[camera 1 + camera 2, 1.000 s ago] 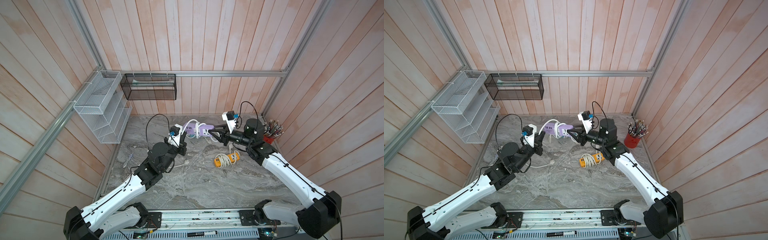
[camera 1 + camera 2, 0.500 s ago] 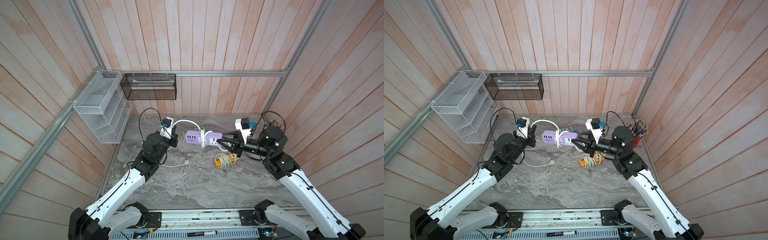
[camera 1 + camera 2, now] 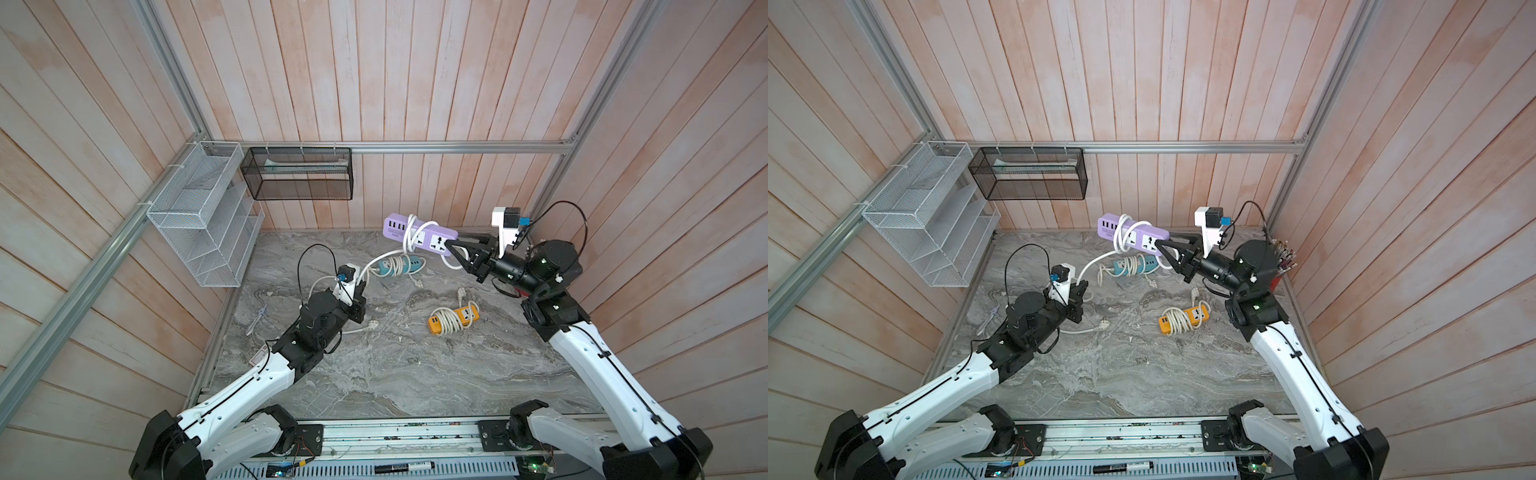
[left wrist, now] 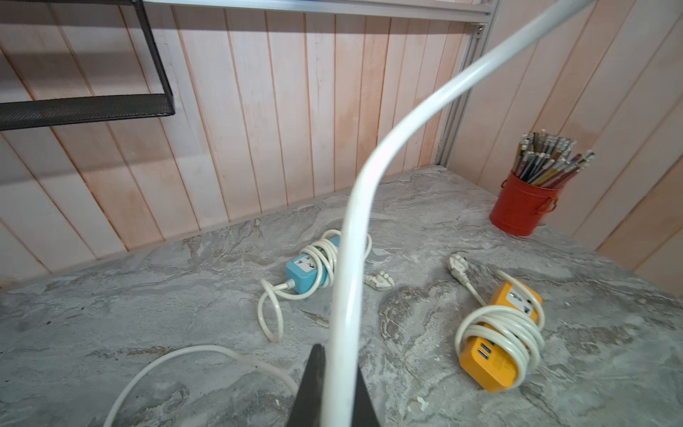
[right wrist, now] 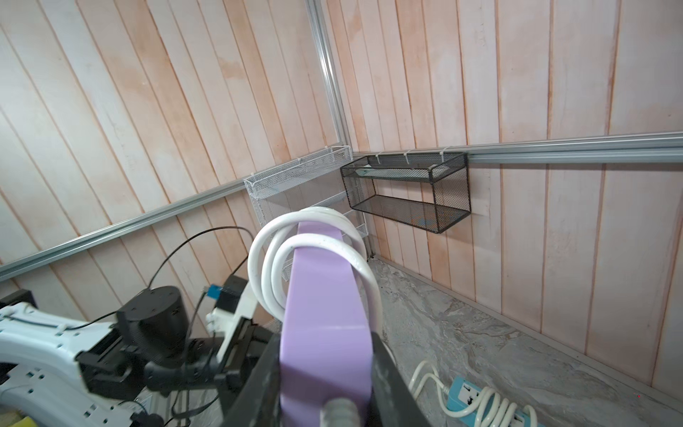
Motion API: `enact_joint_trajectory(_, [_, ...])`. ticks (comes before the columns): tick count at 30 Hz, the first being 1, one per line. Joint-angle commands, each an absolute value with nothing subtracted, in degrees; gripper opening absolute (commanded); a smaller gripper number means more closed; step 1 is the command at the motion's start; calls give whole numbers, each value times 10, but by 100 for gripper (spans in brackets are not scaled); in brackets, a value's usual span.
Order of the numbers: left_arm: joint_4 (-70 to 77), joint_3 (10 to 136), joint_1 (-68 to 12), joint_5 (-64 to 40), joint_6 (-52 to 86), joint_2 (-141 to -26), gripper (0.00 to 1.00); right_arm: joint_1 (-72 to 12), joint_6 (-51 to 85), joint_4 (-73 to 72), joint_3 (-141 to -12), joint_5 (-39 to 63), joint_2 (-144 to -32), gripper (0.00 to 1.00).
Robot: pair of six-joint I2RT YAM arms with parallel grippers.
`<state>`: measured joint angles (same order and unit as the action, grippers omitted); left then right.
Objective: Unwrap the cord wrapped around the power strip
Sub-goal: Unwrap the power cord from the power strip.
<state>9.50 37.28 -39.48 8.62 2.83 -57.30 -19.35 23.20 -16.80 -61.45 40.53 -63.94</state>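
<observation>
My right gripper (image 3: 452, 244) (image 3: 1163, 245) is shut on one end of the purple power strip (image 3: 419, 235) (image 3: 1133, 233) and holds it in the air near the back wall. Two loops of white cord (image 3: 411, 232) (image 5: 266, 266) still circle the strip's (image 5: 321, 314) middle. From there the cord (image 4: 351, 258) curves down to my left gripper (image 3: 360, 289) (image 4: 338, 388), which is shut on it low over the table. Past that grip the cord runs along the table to its plug (image 3: 372, 325). In the right wrist view my right gripper (image 5: 325, 369) clamps the strip's sides.
A blue power strip (image 3: 399, 266) and an orange one (image 3: 455, 320), both cord-wrapped, lie on the marble table (image 3: 395, 374). A red cup of pencils (image 4: 523, 207) stands at the back right corner. A white mesh rack (image 3: 203, 216) and a black mesh basket (image 3: 297, 174) hang on the walls.
My right arm has swung out to the right and lifted the strip higher toward the back wall. The left gripper moved left, then came back lower, still on the cord.
</observation>
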Motion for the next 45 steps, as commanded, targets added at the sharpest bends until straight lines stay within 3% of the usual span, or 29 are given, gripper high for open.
enact_joint_trajectory(1, [72,370,-429,140,40,-528,0,-191,236,-232,-636,356,-675,0])
enact_joint_trajectory(9, [3,427,-444,181,12,-443,0,-194,183,-195,-591,372,-708,0])
enact_joint_trajectory(17, [41,487,-435,221,-72,-486,0,-210,146,-116,-563,460,-668,0])
enact_joint_trajectory(26, [82,478,-314,148,-59,-536,0,-213,189,-78,-554,548,-551,0])
enact_joint_trajectory(41, [102,335,-309,112,70,-541,0,-188,277,-222,-589,452,-551,0])
enact_joint_trajectory(42, [93,332,-312,115,81,-540,6,-188,274,-223,-594,447,-557,0])
enact_joint_trajectory(44, [77,326,-317,124,95,-538,47,-189,269,-225,-601,444,-566,0])
enact_joint_trajectory(45, [70,321,-319,128,99,-535,97,-188,265,-224,-603,441,-570,0])
